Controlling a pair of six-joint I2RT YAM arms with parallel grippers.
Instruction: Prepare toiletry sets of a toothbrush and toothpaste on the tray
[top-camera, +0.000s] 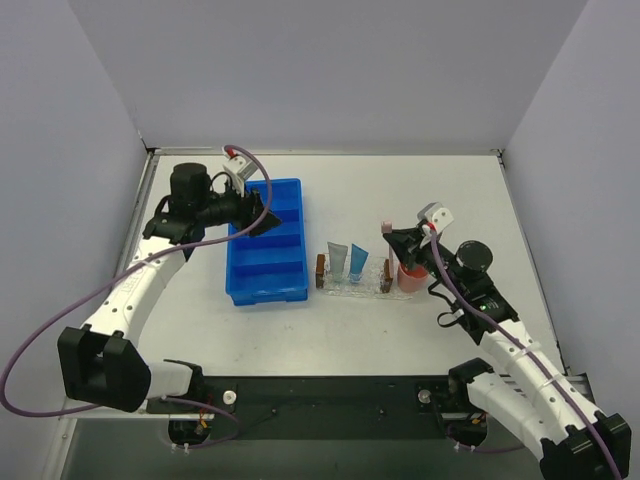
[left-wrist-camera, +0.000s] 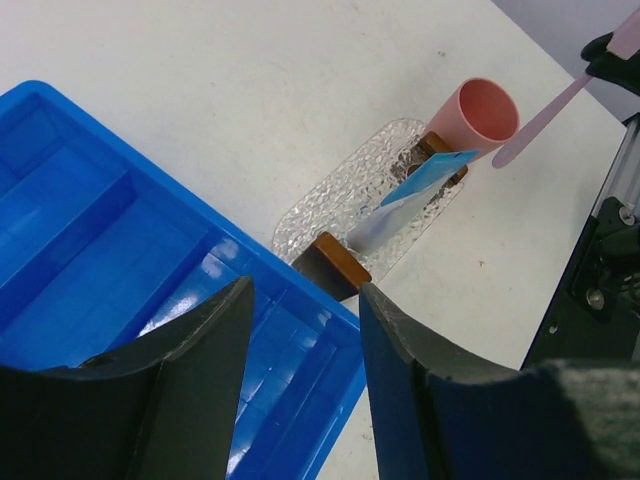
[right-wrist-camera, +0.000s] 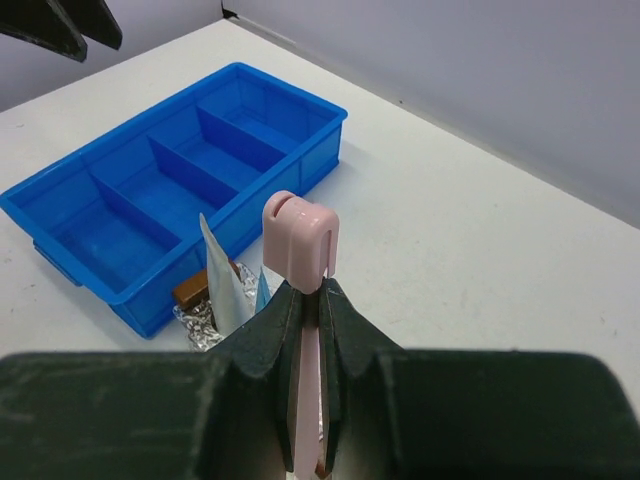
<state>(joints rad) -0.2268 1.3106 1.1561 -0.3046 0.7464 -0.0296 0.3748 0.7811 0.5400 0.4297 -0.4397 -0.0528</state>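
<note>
The clear glittery tray (top-camera: 365, 288) lies between the blue bin and the pink cup, with a brown block at each short end. A pale grey-blue toothpaste tube (top-camera: 338, 262) and a brighter blue tube (top-camera: 358, 262) rest on it, side by side. My right gripper (top-camera: 402, 244) is shut on the pink toothbrush (top-camera: 387, 232) and holds it above the tray's right end and the cup. In the right wrist view the toothbrush's capped head (right-wrist-camera: 300, 240) sticks out past the shut gripper (right-wrist-camera: 310, 295). My left gripper (left-wrist-camera: 305, 300) is open and empty above the bin.
The blue compartmented bin (top-camera: 265, 240) stands left of the tray; its compartments look empty in the right wrist view (right-wrist-camera: 180, 170). A round pink cup (top-camera: 411, 278) stands upright against the tray's right end and also shows in the left wrist view (left-wrist-camera: 485, 115).
</note>
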